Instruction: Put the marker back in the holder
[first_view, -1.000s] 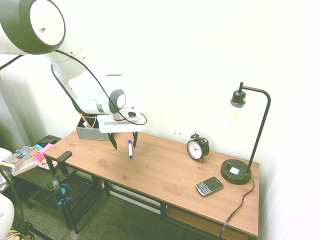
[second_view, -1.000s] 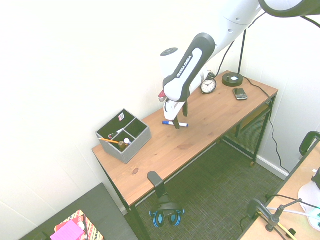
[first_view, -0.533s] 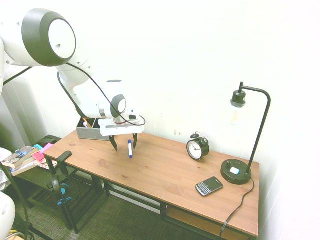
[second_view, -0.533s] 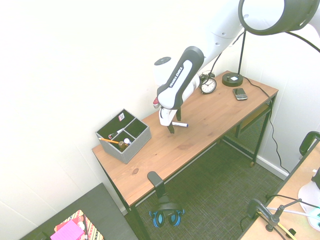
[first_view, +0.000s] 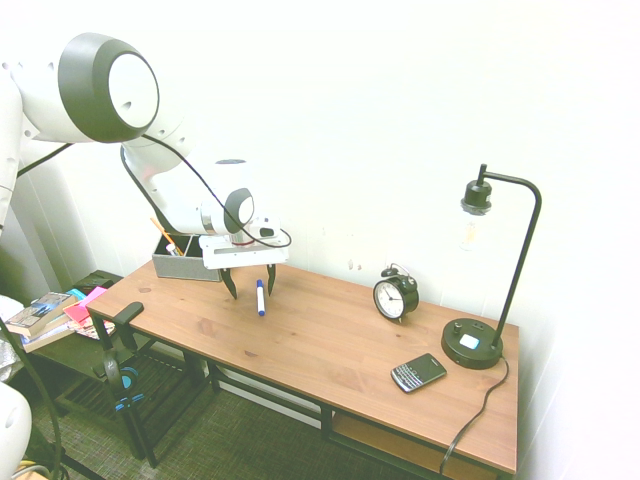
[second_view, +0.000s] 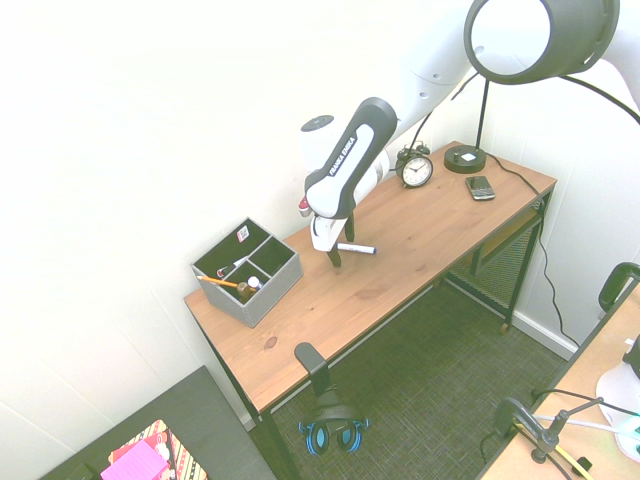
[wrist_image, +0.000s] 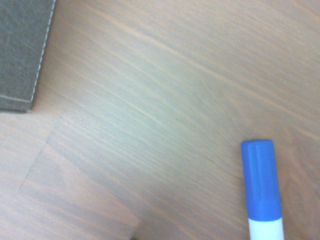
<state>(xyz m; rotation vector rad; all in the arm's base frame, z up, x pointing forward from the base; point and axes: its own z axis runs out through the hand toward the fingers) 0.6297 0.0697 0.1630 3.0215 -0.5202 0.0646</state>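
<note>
The marker (first_view: 260, 298), white-barrelled with a blue cap, lies flat on the wooden desk (first_view: 330, 345). My gripper (first_view: 250, 284) hangs low over it, open, with one finger on each side and the marker nearer the right finger. The second exterior view shows the marker (second_view: 358, 248) sticking out to the right of the gripper (second_view: 341, 247). The blue cap (wrist_image: 261, 185) and part of the white barrel show in the wrist view, resting on the wood. The grey holder (second_view: 248, 272) stands at the desk's far left corner, a short way from the gripper. Its corner (wrist_image: 20, 50) shows in the wrist view.
An orange pencil (second_view: 220, 283) and other small items sit in the holder. An alarm clock (first_view: 396, 295), a black phone (first_view: 418, 372) and a desk lamp (first_view: 472, 345) stand at the desk's right end. Books (first_view: 40, 315) lie on a low shelf left of the desk.
The arm has dropped and shifted slightly toward the holder, bringing the open gripper down around the marker. The marker has not moved.
</note>
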